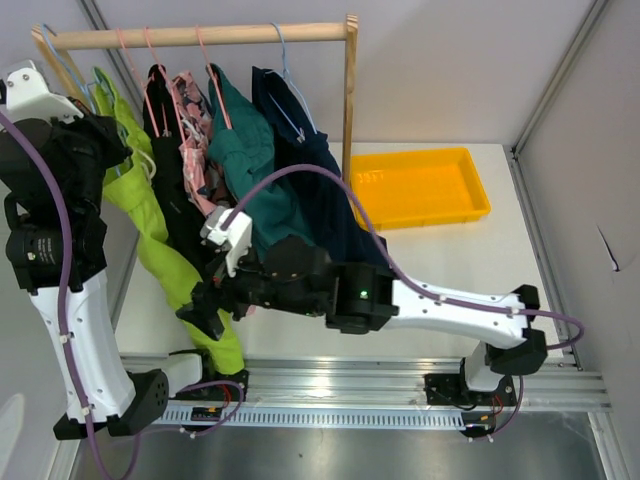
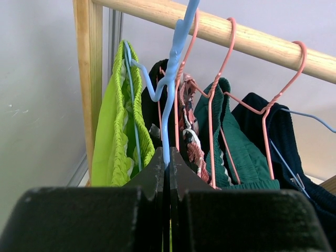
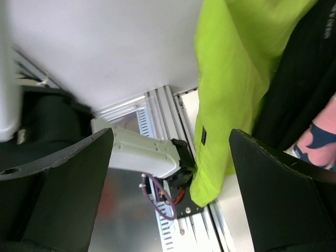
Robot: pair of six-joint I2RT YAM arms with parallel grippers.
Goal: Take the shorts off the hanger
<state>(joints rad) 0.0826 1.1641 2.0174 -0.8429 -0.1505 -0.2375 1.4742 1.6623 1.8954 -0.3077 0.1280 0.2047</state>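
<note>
Lime green shorts hang leftmost on the wooden rail, carried by a light blue hanger. My left gripper is raised at the rack's left end and is shut on this hanger's shoulder wire, below the twisted neck. The shorts' gathered waistband drapes over the hanger wire to the left of the grip. My right gripper is low, at the bottom of the lime leg, with its jaws wide open. In the right wrist view, the leg's hem hangs in the gap, close to the right finger, not pinched.
Black, pink patterned, teal and navy shorts crowd the rail on pink and blue hangers. The rack's right post stands by a yellow tray. The left arm's base sits under the right gripper.
</note>
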